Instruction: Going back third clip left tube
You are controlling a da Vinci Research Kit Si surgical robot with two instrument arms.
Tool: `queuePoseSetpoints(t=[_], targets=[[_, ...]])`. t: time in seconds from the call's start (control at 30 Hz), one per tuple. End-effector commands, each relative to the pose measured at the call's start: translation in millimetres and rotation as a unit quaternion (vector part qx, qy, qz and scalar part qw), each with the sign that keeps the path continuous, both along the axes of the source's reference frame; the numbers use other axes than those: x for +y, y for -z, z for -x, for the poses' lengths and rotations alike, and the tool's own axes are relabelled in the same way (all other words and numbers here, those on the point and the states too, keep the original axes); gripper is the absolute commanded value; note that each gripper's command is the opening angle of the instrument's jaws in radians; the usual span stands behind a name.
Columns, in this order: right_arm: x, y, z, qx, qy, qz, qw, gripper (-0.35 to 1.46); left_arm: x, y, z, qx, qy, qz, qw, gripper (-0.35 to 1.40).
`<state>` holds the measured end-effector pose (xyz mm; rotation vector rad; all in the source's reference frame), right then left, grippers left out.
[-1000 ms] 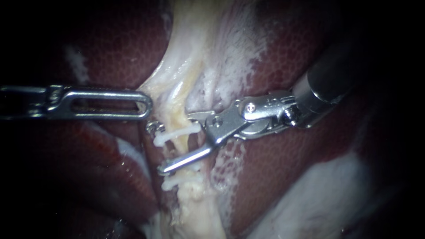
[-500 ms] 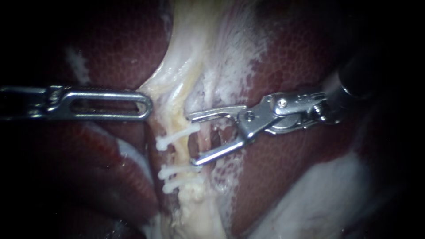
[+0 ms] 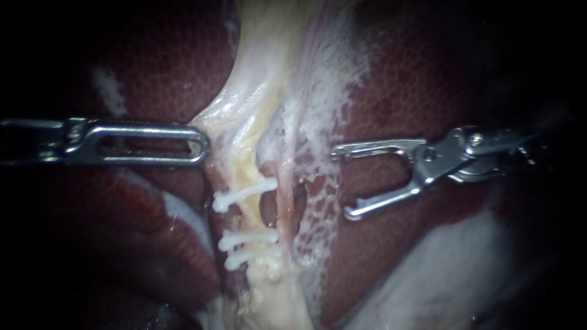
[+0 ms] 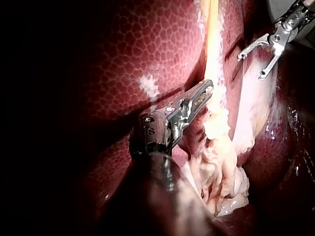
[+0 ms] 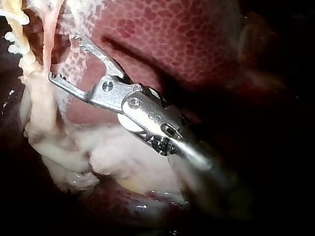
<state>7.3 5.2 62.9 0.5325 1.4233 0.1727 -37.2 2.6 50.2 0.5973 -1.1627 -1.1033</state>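
Three white clips cross the pale left tube [image 3: 249, 174] one below another: an upper clip [image 3: 243, 192], a middle clip [image 3: 247, 238] and a lower clip [image 3: 249, 255]. A thin pink tube [image 3: 285, 190] runs just to their right. My right instrument [image 3: 342, 182] is to the right of both tubes over the liver, its jaws open and empty; it also shows in the right wrist view [image 5: 65, 57]. My left instrument [image 3: 199, 143] lies level at the left, jaws shut on the edge of the pale tissue [image 3: 223, 119], as the left wrist view [image 4: 206, 91] also shows.
Dark red liver [image 3: 403, 91] surrounds the tubes on both sides. Pale frayed tissue [image 3: 269, 293] hangs below the clips. A whitish patch [image 3: 446, 269] lies at the lower right. In the left wrist view my right instrument [image 4: 251, 67] is ahead, beyond the pale strand [image 4: 212, 44].
My right instrument has drawn back to the right, away from the left tube, with its jaws open. A clip now sits where its lower jaw lay. The left instrument has not moved.
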Motion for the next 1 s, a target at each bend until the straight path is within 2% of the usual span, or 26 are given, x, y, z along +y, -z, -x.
queuePoseSetpoints(t=[0.03,0.27,0.8,1.0], targets=[[0.2,0.4,0.0,0.001,0.002,0.002,1.0000,0.60,0.0,0.0,0.0,0.000,0.000,0.000,1.0000,-0.35],[-0.3,1.8,-0.2,0.005,0.005,0.003,1.0000,0.60,0.1,-0.1,0.1,0.000,0.000,0.000,1.0000,-0.35],[-1.1,2.7,-0.2,0.008,0.007,0.002,0.9999,0.60,0.1,-0.9,0.3,0.001,0.000,0.001,1.0000,-0.35],[-1.1,2.9,-0.2,0.008,0.008,0.002,0.9999,0.60,0.0,-2.2,1.0,0.001,0.000,0.003,1.0000,-0.35]])
